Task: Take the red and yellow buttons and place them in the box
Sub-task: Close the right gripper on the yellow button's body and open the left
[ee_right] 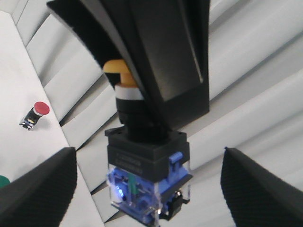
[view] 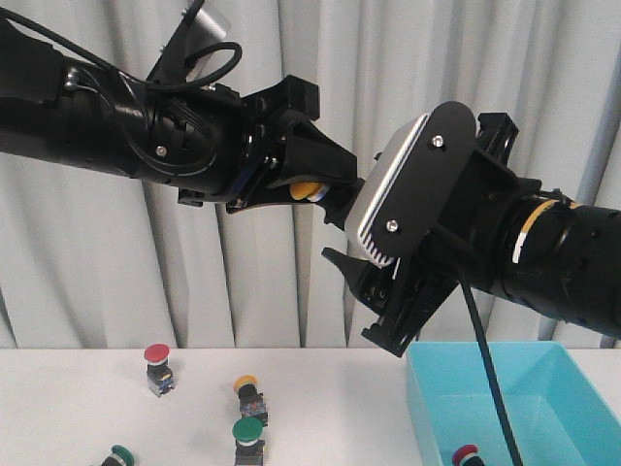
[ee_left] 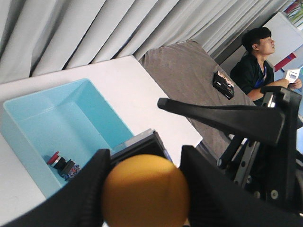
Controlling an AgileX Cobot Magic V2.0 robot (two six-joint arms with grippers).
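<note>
My left gripper [view: 325,189] is raised high above the table and shut on a yellow button [view: 309,190]. Its domed cap fills the space between the fingers in the left wrist view [ee_left: 144,189]. In the right wrist view the button's black-and-blue body [ee_right: 144,161] hangs between my right gripper's fingers without touching them. My right gripper [view: 357,296] is open and also raised. The turquoise box [view: 427,398] stands at the right with a red button [view: 466,454] in it. A red button [view: 157,357] and a yellow button [view: 247,388] stand on the table.
Two green-capped buttons [view: 248,432] [view: 121,454] stand near the front of the white table. Grey curtains hang behind. In the left wrist view a brown-covered table [ee_left: 189,71] and a seated person [ee_left: 258,56] lie beyond the box [ee_left: 99,118].
</note>
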